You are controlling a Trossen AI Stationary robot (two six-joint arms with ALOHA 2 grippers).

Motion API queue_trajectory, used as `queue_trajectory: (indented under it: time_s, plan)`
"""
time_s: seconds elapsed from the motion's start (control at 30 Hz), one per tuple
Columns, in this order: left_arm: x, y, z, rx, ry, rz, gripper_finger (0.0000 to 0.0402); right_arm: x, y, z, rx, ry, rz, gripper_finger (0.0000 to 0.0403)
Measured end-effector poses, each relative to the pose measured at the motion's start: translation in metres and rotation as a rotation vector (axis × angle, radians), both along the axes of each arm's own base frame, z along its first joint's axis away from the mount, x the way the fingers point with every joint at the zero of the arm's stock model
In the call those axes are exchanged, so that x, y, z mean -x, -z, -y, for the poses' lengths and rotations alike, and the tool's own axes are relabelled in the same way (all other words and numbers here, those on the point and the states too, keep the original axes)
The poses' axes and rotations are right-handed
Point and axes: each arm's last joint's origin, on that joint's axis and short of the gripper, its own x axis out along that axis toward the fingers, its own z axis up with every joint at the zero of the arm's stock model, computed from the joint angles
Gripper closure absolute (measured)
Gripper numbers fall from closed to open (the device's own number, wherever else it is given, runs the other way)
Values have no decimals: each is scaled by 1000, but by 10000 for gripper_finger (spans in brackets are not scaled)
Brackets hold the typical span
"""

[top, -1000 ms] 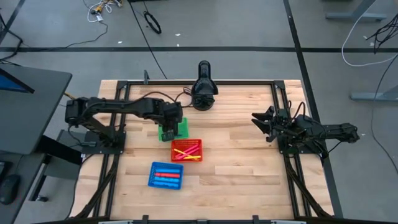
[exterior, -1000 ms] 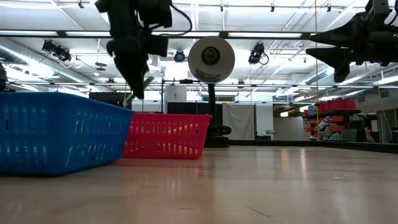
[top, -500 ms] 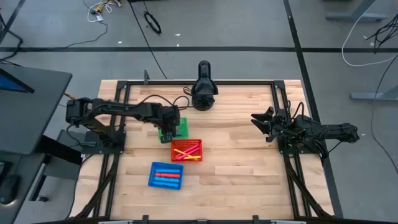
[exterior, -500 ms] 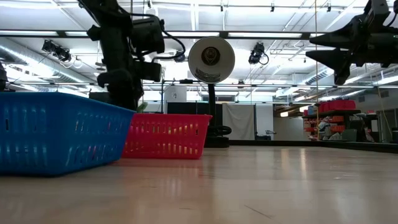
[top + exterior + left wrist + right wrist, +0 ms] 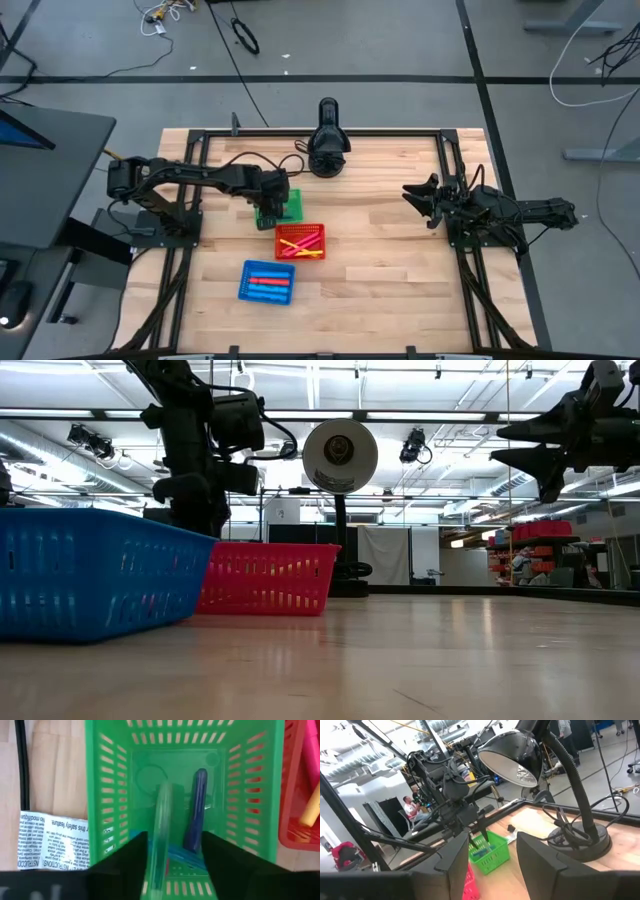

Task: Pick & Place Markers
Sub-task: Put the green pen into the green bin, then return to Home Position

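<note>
The left gripper [image 5: 172,855] hangs directly over the green basket [image 5: 120,795], its two dark fingers [image 5: 125,857] parted to a middling gap, with a pale green marker [image 5: 161,827] standing between them. Whether the pads touch that marker cannot be told; it looks free or nearly free, its far end resting on the basket floor, its long axis running straight away from the wrist between the fingers. Just beside it, parallel, lies a dark blue marker [image 5: 198,807], with more colour showing at the near wall under the fingers. In the high view the left gripper [image 5: 272,203] sits on the green basket [image 5: 291,204], which touches the red basket [image 5: 300,241] holding pink and yellow markers [image 5: 298,247]; the blue basket [image 5: 266,281], with its own markers [image 5: 268,282], stands a little apart, nearer the table's front. The right gripper [image 5: 415,197] waits well apart on the far side of the wooden table [image 5: 380,280], raised, fingers moderately spread and holding nothing. The left arm is much the nearer to every marker, so any coming lift would likely be straight up out of the basket.
</note>
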Motion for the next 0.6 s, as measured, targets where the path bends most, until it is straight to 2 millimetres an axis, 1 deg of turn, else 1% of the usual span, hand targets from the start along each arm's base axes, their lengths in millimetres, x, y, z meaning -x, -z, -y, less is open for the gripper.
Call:
queue_trajectory:
  time_s: [0.13, 0.27, 0.4, 0.6]
  plan:
    - [0, 0, 0, 2, -4, 0, 165, 0, 0, 0, 11, 2, -2, 237]
    - [0, 0, 0, 2, -5, 0, 133, 0, 0, 0, 23, 3, -6, 237]
    - [0, 0, 0, 2, -7, 0, 122, 0, 1, 0, 35, 4, -23, 237]
    - [0, 0, 0, 6, -14, 1, 125, 0, 3, 0, 51, 12, -50, 237]
